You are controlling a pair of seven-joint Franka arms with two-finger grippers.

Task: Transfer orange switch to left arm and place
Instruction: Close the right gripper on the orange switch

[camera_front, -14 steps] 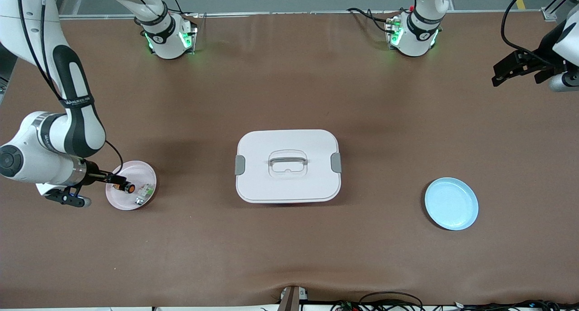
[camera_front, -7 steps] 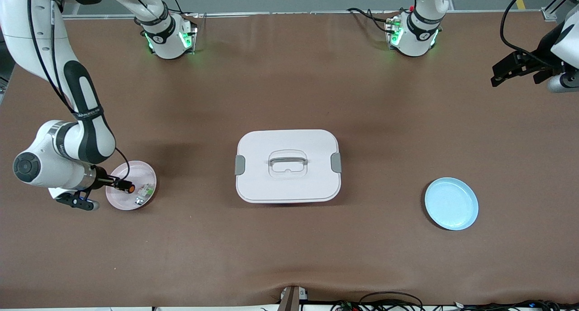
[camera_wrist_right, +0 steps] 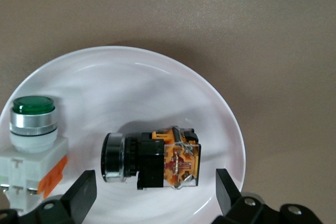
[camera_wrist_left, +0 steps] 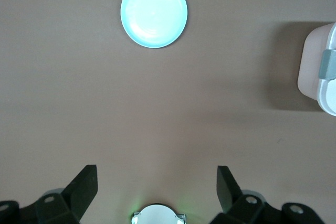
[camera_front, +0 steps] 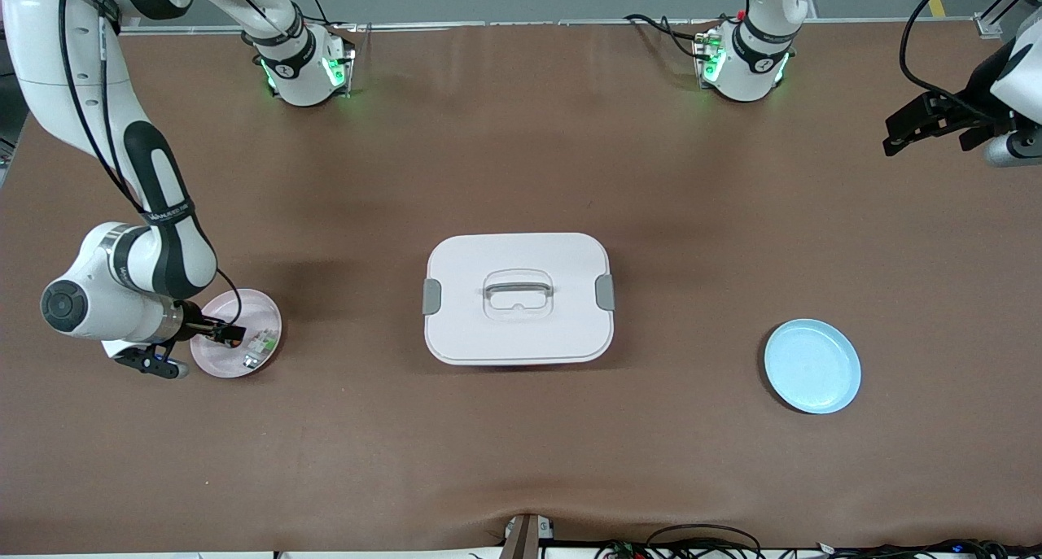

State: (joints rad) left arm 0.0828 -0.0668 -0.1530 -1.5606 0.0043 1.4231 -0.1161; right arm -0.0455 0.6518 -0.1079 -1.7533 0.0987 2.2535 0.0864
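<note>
switch [camera_wrist_right: 152,157] lies on its side in the pink plate [camera_front: 264,355] at the right arm's end of the table, and that is the fact your next move turns on: its long axis runs across the gap between the right gripper's [camera_wrist_right: 152,195] fingers [camera_wrist_right: 79,195], button cap toward one finger and the orange-marked contact block toward the other. the fingers stand wide apart and hold nothing; the switch sits just ahead of them, between their lines but not yet between the tips. in the front view the gripper [camera_front: 230,332] is low over the plate (its tips hide the switch there). closing as things lie would likely squeeze it end to end, cap against block, so you may want a wrist turn to take it across the body. mind the green-capped part [camera_wrist_right: 31,150] lying just beside the switch on the same plate

the left gripper [camera_wrist_left: 155,190] waits, open and empty, high over the table's left-arm end, well apart from the switch, with the box [camera_front: 518,297] and blue plate [camera_front: 812,366] between
</note>
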